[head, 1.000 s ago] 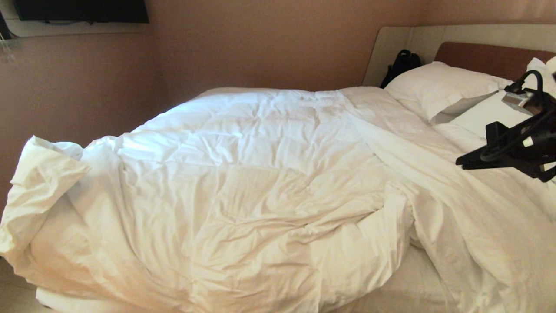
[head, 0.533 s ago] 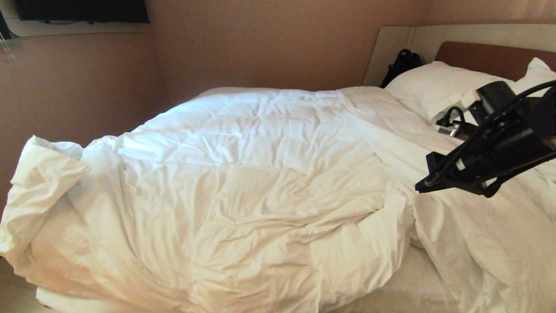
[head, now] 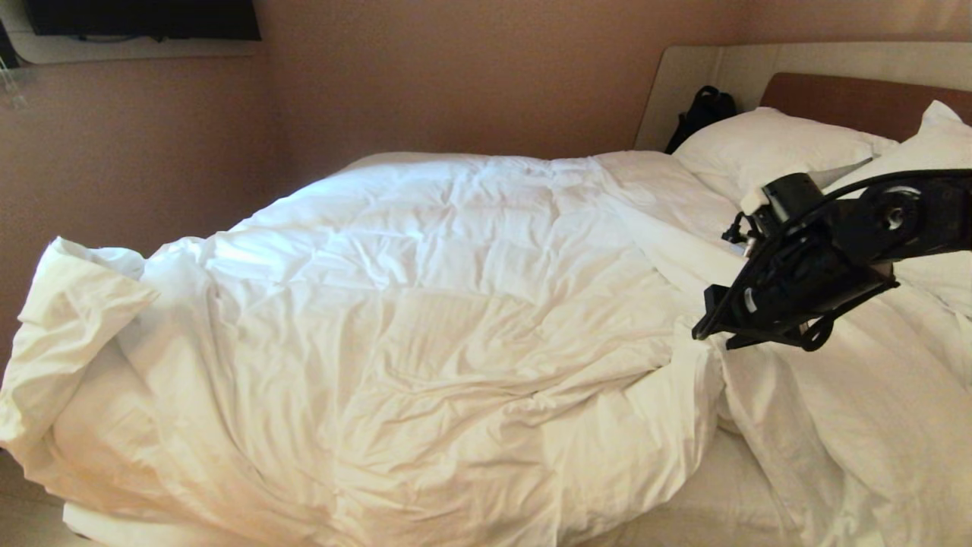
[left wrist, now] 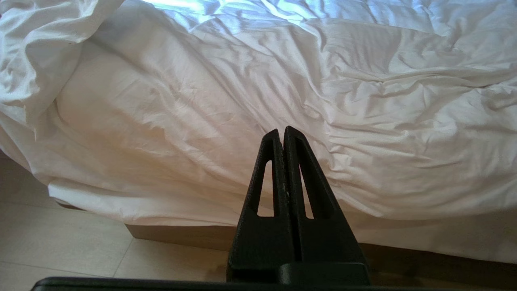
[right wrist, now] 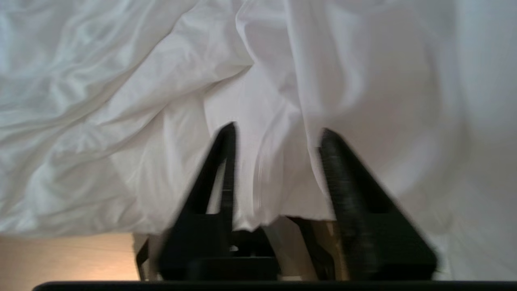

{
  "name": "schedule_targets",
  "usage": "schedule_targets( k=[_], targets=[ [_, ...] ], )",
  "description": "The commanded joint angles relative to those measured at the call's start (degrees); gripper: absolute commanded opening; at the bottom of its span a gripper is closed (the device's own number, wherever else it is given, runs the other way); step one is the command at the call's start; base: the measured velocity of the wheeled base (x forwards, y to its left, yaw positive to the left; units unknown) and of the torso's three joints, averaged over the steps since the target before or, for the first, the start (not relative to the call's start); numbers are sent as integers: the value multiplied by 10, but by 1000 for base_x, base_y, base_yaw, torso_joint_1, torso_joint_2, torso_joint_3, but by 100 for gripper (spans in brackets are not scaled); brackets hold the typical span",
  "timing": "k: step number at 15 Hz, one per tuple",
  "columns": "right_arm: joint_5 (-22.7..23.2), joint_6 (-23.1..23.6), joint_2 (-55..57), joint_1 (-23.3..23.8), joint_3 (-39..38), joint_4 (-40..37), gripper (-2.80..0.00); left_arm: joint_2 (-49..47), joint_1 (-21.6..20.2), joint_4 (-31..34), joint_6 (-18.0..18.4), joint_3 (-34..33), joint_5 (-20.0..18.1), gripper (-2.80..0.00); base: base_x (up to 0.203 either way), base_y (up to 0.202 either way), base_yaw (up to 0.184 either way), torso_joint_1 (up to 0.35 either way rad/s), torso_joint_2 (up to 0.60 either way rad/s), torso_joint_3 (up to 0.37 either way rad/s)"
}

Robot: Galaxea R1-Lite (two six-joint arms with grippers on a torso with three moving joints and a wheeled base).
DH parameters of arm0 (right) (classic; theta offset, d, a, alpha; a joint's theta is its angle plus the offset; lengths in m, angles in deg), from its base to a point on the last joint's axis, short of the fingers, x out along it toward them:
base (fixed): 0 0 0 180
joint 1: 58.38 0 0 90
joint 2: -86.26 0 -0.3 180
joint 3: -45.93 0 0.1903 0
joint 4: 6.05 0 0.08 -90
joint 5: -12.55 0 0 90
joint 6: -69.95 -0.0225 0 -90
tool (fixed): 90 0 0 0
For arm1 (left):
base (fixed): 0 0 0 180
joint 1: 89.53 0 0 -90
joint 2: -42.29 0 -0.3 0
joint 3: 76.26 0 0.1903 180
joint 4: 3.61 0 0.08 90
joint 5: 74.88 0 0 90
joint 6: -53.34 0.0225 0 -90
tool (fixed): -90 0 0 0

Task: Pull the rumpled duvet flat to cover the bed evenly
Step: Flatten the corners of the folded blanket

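Right wrist view: right gripper (right wrist: 274, 137) fingers spread around a duvet (right wrist: 258, 101) fold; should close deep before pulling. Left gripper (left wrist: 282, 135) pressed together.

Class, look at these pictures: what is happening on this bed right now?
A robot is making the bed. Its right gripper, jaws open, reaches over a bunched fold of the white duvet, holding nothing. The left gripper is shut and parked low by the bed's side. The duvet lies rumpled, leaving bare sheet at the near edge.
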Motion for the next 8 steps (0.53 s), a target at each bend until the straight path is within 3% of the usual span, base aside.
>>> schedule_targets(
  k=[1, 8],
  targets=[
    [-19, -4, 17, -7, 0, 3, 0, 0, 0, 0, 0, 0, 0, -280, 0, 0, 0, 0, 0, 0],
    [-21, -34, 28, -40, 6, 2, 0, 0, 0, 0, 0, 0, 0, -280, 0, 0, 0, 0, 0, 0]
  ],
)
